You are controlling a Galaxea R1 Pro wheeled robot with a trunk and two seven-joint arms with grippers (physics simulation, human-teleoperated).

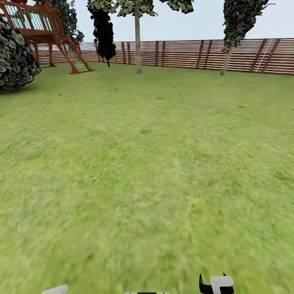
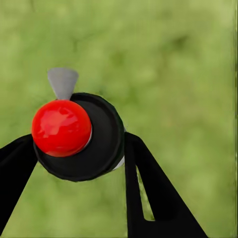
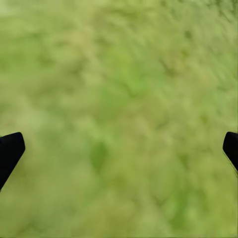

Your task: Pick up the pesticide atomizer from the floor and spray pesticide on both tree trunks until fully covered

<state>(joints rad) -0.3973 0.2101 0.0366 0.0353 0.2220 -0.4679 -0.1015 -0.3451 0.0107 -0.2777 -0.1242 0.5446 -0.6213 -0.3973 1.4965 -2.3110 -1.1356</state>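
The left gripper [image 2: 82,148] pinched the atomizer [image 2: 79,136]; the right gripper [image 3: 119,148] hung spread. The robot should approach the 12 o'clock trunk [image 1: 138,45], probably pale, nozzle forward.

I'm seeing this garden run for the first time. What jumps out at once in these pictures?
The bright red ball-shaped top of the pesticide atomizer, held between the fingers of the left end effector over blurred grass. In the head view, a wide green lawn runs to a brown slatted fence, with a pale-trunked tree before it and a red-brown wooden play frame at far left.
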